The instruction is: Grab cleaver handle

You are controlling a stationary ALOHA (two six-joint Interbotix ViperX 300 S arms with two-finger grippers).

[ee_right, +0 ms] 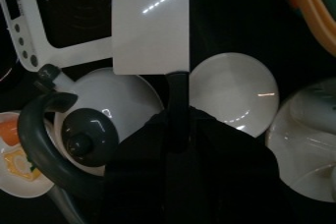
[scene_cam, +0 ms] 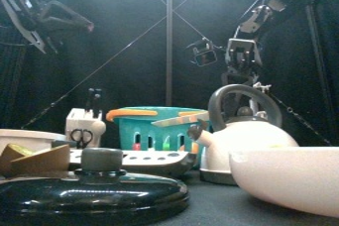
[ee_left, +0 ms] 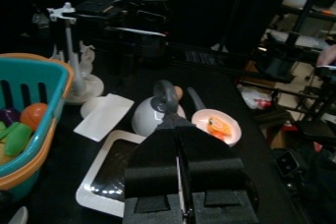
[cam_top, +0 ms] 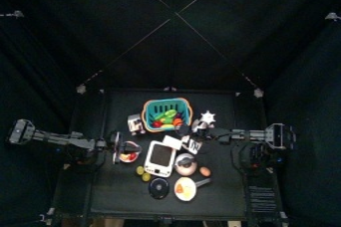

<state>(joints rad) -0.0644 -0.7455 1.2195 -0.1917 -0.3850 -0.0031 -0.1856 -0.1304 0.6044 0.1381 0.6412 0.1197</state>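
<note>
The right tool (ee_right: pixel 178 120) is clamped on the cleaver handle (ee_right: pixel 175 92), short and black under a broad pale blade (ee_right: pixel 151 22).

The cleaver (ee_right: pixel 148 22) is hemmed in: white board (ee_right: pixel 59 17) just beside one edge of its blade, kettle (ee_right: pixel 98 105) and white bowl (ee_right: pixel 234 88) crowding its handle end, teal basket (cam_top: pixel 166 113) behind. Over the bench (cam_top: pixel 114 201), open air above the clutter

The table (cam_top: pixel 167 171) is seen small from straight overhead. From its front edge it is viewed level and close. The kettle (scene_cam: pixel 245 131) is shared with both wrist views.
</note>
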